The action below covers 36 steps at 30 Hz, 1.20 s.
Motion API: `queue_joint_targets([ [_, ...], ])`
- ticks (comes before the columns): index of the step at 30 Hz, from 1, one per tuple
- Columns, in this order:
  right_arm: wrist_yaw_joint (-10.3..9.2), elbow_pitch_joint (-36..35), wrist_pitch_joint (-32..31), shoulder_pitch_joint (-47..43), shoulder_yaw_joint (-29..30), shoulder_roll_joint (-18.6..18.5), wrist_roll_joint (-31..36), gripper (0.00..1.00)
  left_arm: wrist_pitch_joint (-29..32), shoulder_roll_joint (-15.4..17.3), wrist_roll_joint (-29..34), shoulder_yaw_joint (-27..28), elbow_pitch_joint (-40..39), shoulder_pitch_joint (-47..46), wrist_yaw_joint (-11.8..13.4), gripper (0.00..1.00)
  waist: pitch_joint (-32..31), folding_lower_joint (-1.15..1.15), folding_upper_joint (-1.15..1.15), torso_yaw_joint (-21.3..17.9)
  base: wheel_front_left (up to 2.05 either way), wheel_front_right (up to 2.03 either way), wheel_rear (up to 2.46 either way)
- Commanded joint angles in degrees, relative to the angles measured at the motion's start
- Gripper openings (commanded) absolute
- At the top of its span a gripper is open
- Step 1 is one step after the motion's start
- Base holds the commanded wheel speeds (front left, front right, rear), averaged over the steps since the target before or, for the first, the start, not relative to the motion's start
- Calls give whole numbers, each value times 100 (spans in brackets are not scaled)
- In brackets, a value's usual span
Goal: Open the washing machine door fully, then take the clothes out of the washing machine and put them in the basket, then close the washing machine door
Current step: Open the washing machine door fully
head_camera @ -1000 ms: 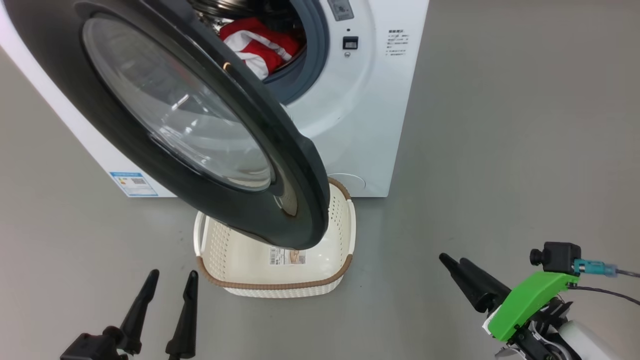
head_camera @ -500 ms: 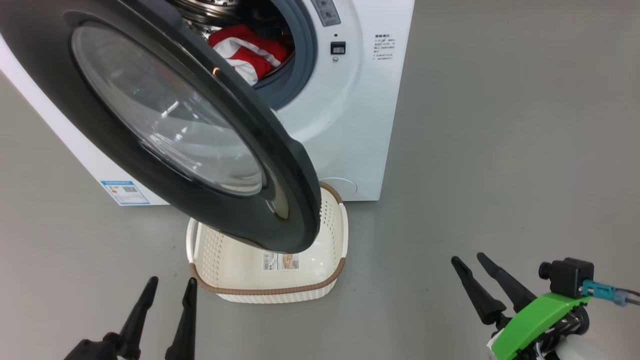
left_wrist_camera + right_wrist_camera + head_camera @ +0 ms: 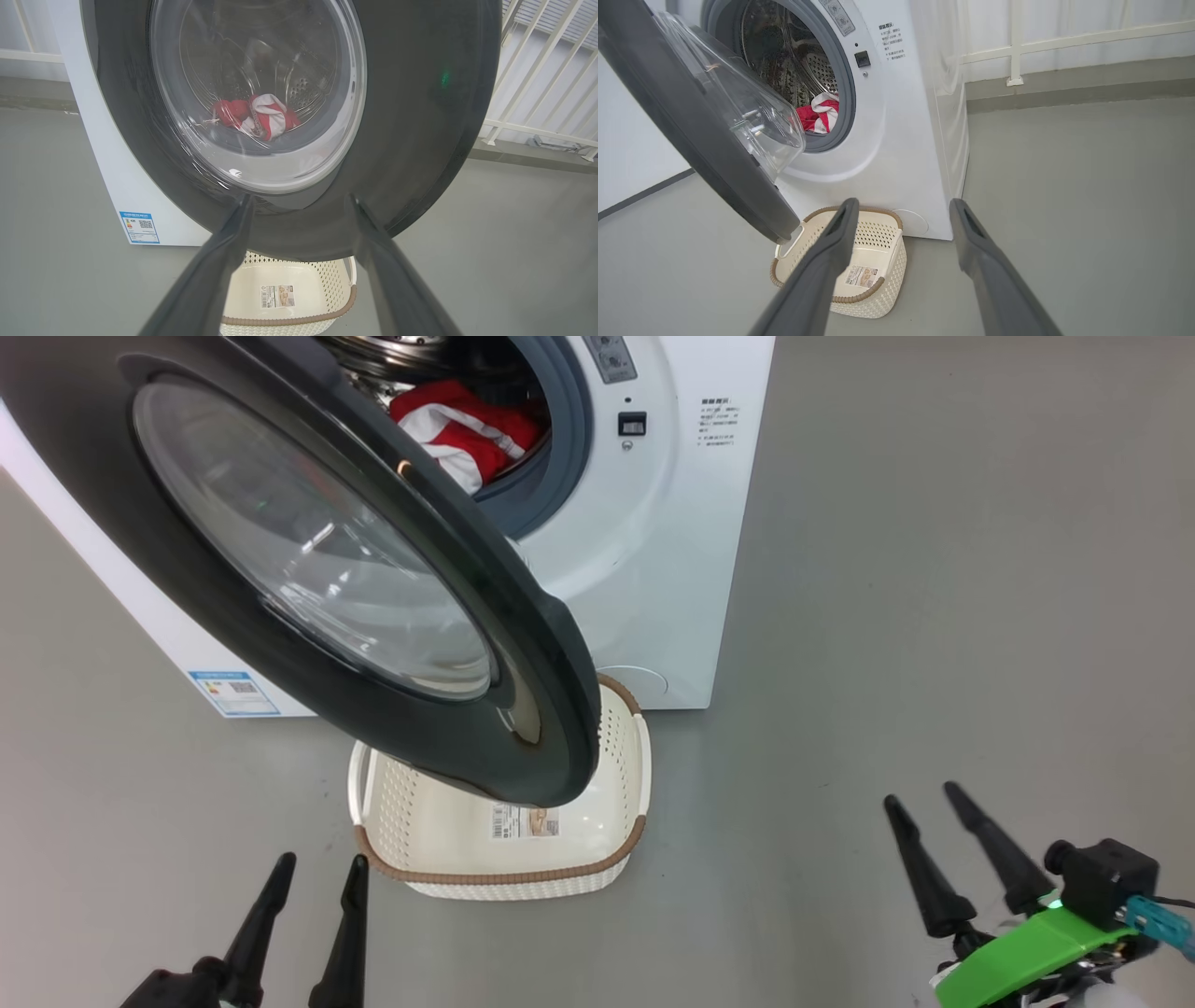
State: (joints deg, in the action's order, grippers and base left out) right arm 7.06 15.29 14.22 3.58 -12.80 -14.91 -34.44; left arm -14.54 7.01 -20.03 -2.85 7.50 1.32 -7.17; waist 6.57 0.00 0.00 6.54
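Door (image 3: 308,569) part open, overhangs basket (image 3: 504,875) parked at washer (image 3: 653,569) foot for short drop. Clothes (image 3: 462,429) in washer, 12 o'clock. Left end effector (image 3: 321,861) at 7 and right end effector (image 3: 922,793) at 4: both spread, empty, likely held back from door swing.

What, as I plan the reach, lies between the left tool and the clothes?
The washing machine door; the left wrist view shows the clothes through its glass.

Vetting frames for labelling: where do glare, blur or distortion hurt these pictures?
Head view: pale reflections streak the washing machine door. Left wrist view: the clothes look warped through its glass; a green glint on the rim. Right wrist view: the right gripper looks soft, near the lens.
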Motion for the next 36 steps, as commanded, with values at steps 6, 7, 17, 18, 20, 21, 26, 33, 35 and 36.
queue_joint_targets([
  [6, 43, -482, 77, -294, 626, 340, 1037, 100, -46, 87, 32, 218, -139, -118, -32, 100, 13, 0, 0, 24, 0, 0, 0],
  [7, 43, -518, 77, -331, 722, 403, 1188, 100, -46, 87, 32, 213, -139, -121, -32, 100, 12, 0, 0, 29, 0, 0, 0],
  [17, 43, -963, 77, -599, 1349, 907, 2125, 100, -46, 71, 24, 221, -169, -146, -32, 100, 42, 0, 0, 84, 0, 0, 0],
  [18, 43, -964, 77, -609, 1359, 925, 2142, 100, -46, 71, 22, 221, -170, -146, -32, 100, 46, 0, 0, 88, 0, 0, 0],
  [20, 43, -975, 77, -619, 1393, 958, 2155, 100, -46, 69, 17, 225, -173, -148, -32, 100, 56, 0, 0, 94, 0, 0, 0],
  [21, 43, -979, 77, -622, 1400, 970, 2164, 100, -46, 69, 15, 228, -176, -149, -32, 100, 62, 0, 0, 96, 0, 0, 0],
  [26, 43, -1001, 77, -616, 1400, 997, 2200, 100, -46, 74, 8, 232, -185, -153, -32, 100, 86, 0, 0, 99, 0, 0, 0],
  [33, 43, -1007, 77, -561, 1386, 1008, 2198, 100, -46, 89, -8, 236, -189, -172, -32, 100, 120, 0, 0, 105, 0, 0, 0],
  [35, 43, -1007, 77, -550, 1386, 1010, 2192, 100, -46, 91, -12, 232, -186, -180, -32, 100, 125, 0, 0, 110, 0, 0, 0],
  [36, 43, -1008, 77, -547, 1385, 1011, 2190, 100, -46, 90, -14, 231, -186, -185, -32, 100, 128, 0, 0, 114, 0, 0, 0],
])
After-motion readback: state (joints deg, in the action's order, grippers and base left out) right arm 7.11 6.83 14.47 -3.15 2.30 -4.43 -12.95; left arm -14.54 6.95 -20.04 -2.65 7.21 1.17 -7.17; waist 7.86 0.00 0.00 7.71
